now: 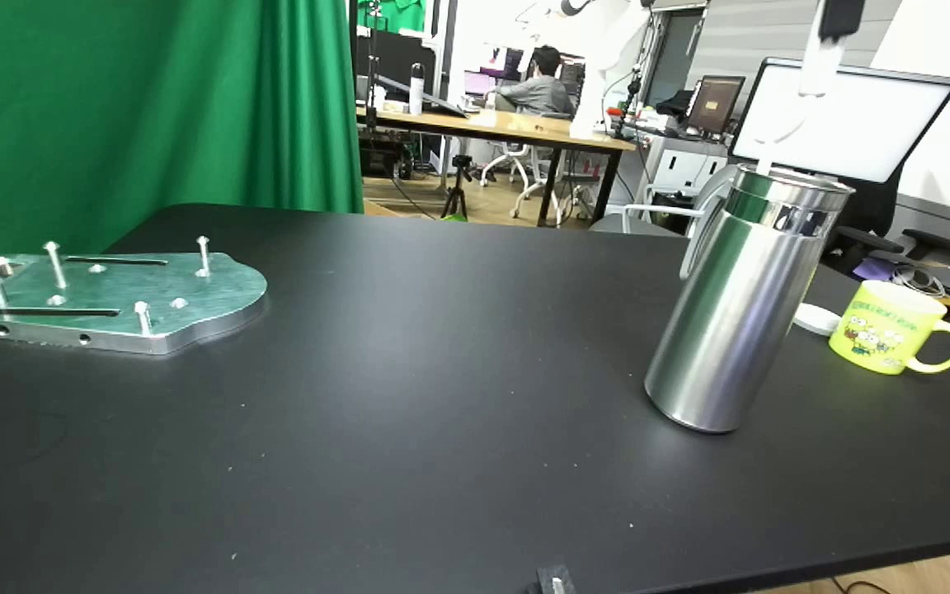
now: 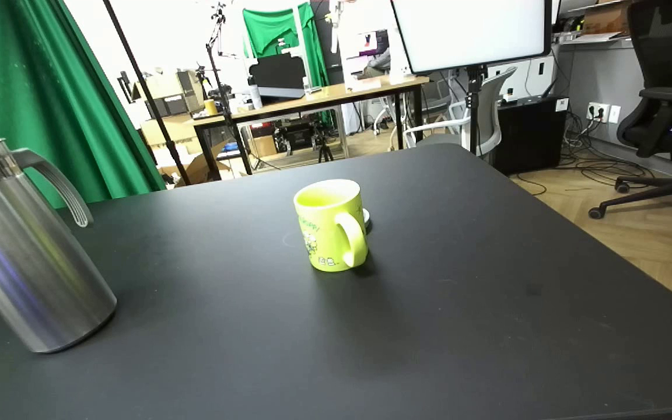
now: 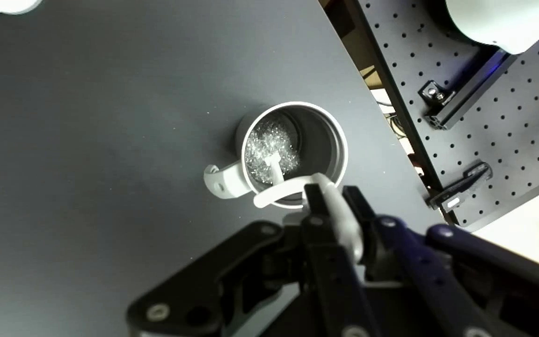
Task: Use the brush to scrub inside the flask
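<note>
The flask, a tall brushed steel jug with a looped side handle, stands on the black table in both exterior views (image 1: 735, 330) (image 2: 35, 262). The wrist view looks down into its open mouth (image 3: 342, 140). The brush has a curved white handle (image 3: 342, 215) and a shiny bristle head (image 3: 269, 140) that is inside the flask, at the handle side. My gripper (image 3: 335, 192) is closed around the brush handle, above the flask's rim. In an exterior view only a black fingertip (image 1: 842, 18) shows at the top edge, with the white brush (image 1: 813, 78) running down into the flask's mouth.
A yellow-green mug (image 1: 891, 326) stands beside the flask, also seen in an exterior view (image 2: 331, 227). A white round lid (image 1: 816, 319) lies by it. A metal plate with upright bolts (image 1: 186, 301) is at the table's left end in the first exterior view. A perforated board (image 3: 508, 135) borders the table.
</note>
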